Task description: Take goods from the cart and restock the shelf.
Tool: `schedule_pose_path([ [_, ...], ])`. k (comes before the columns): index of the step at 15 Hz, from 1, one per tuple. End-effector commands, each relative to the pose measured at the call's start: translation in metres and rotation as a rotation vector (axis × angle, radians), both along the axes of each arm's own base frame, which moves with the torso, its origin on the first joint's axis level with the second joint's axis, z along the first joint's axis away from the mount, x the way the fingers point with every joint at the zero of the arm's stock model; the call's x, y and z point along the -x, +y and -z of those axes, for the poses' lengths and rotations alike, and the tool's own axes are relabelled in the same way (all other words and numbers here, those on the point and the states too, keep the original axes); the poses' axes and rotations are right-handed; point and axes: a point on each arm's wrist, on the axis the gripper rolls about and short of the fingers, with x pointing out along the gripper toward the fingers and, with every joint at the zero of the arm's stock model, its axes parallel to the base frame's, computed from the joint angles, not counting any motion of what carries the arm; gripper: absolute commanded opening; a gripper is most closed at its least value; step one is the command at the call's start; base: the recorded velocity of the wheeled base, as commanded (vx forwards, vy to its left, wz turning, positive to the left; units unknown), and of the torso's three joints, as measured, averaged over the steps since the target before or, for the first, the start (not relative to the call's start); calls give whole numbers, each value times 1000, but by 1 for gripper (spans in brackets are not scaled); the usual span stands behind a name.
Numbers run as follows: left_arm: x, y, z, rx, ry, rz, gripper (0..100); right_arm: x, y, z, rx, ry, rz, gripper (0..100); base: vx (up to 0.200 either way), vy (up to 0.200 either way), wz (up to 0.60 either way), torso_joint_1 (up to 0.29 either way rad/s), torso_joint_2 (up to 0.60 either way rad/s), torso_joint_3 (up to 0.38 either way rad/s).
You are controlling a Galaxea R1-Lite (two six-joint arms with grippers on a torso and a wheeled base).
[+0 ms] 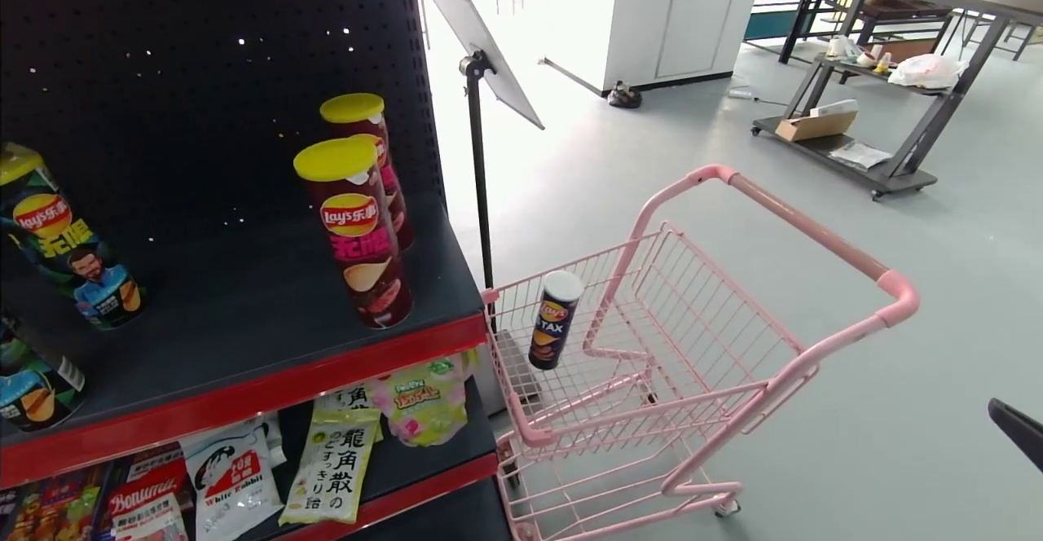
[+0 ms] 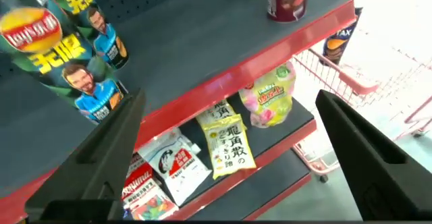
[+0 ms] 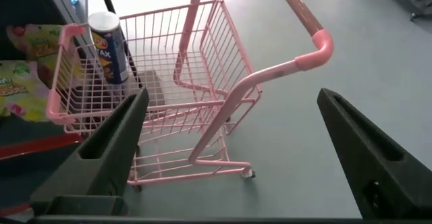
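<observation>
A dark blue chip can (image 1: 554, 321) (image 3: 108, 47) with a white lid stands upright in the front corner of the pink cart (image 1: 815, 235) (image 3: 317, 45), the corner beside the shelf. The dark upper shelf board (image 1: 236, 301) carries two maroon yellow-lidded cans (image 1: 356, 235) and green cans (image 1: 69, 239) at its left. My right gripper (image 3: 233, 160) hangs open and empty above the floor, short of the cart's handle side. My left gripper (image 2: 229, 163) is open and empty in front of the shelf's red edge (image 2: 223, 82), near the green cans (image 2: 74, 55).
Snack bags (image 1: 334, 459) lie on the lower shelf. A sign stand (image 1: 479, 158) rises between shelf and cart. A wheeled rack (image 1: 855, 146) with boxes stands far back right. Bare grey floor (image 1: 880, 451) spreads to the right of the cart.
</observation>
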Motion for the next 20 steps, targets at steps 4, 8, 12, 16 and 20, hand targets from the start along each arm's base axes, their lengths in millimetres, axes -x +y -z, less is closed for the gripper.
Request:
schedule_pose_path([
  [4,9,3,7,-3,-11,-1,100,-8,-1,3,-7,42,-7,100,0,0,0,-139,364,217],
  [8,10,4,7,-8,-16,-3,100,-10,-2,5,-12,63,-10,100,0,0,0,-141,372,228],
  [12,11,5,7,-8,-24,-28,100,-14,-2,7,-16,84,-13,100,0,0,0,-141,400,251],
  [16,11,5,8,-8,-22,-28,100,-19,0,8,-20,106,-49,100,0,0,0,-176,528,348],
  [20,11,5,8,-9,-22,-29,100,-23,0,9,-21,128,-64,100,0,0,0,-159,533,372],
])
